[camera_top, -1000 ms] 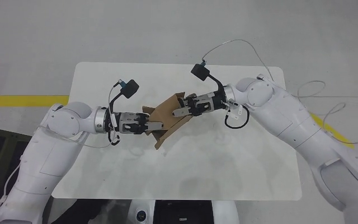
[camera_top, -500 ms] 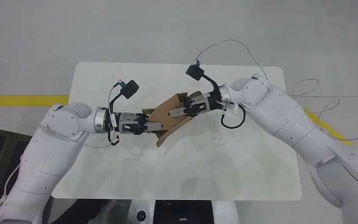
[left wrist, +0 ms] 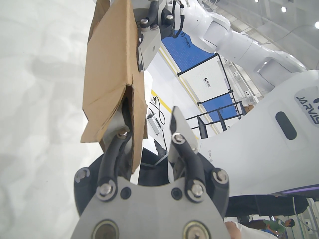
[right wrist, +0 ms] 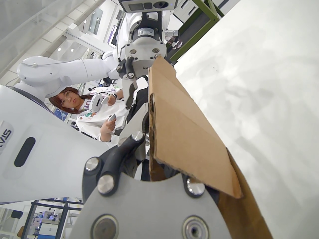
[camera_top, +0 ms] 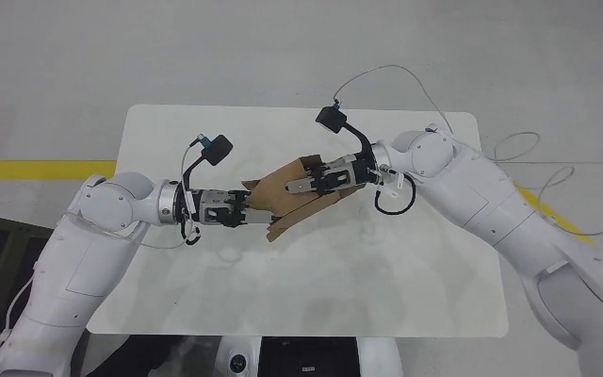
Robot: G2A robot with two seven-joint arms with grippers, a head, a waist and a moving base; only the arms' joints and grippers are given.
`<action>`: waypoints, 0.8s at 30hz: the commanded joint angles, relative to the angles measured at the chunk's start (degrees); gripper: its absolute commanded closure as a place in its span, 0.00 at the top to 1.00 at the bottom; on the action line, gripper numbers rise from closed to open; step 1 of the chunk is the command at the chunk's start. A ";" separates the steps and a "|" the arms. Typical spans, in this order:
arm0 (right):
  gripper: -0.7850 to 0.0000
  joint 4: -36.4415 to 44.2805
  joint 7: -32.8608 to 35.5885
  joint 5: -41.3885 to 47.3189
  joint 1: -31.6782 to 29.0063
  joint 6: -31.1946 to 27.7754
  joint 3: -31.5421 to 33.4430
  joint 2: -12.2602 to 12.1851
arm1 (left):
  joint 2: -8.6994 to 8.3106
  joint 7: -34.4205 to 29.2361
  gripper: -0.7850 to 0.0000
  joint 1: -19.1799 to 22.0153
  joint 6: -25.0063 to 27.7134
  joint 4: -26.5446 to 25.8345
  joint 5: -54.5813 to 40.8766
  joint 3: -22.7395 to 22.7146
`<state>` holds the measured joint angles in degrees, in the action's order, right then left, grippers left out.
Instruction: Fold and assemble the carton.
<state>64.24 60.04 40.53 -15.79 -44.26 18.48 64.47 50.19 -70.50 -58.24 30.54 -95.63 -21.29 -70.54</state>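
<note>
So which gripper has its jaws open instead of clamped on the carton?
The left gripper: one jaw sits inside the carton, the other stands free in the air. The right gripper pinches a carton panel.

Lab hall: ceiling spotlights (left wrist: 283, 9), partition boards (left wrist: 206, 80).

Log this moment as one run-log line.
carton: part-folded, above table | left gripper: open, one finger inside a carton fold | right gripper: shut on carton's other end | assembly: not yet done
</note>
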 commanded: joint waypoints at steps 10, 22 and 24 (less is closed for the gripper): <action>0.00 -2.64 -1.29 0.64 -1.24 -1.27 1.56 0.76 | -0.10 0.47 1.00 -0.56 -0.76 -0.12 -5.76 -1.57; 0.00 -4.44 -5.15 -3.89 -3.14 -0.48 4.34 2.87 | -0.26 -1.96 1.00 -1.16 -2.63 -0.77 -12.80 -3.45; 0.00 -4.11 -6.22 -5.15 -3.47 -0.01 4.74 3.21 | -0.25 -2.36 1.00 -1.14 -3.00 -1.22 -14.02 -3.67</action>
<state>59.97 54.28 35.95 -19.11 -44.49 23.05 67.54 49.93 -72.68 -59.40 27.73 -96.61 -34.68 -74.11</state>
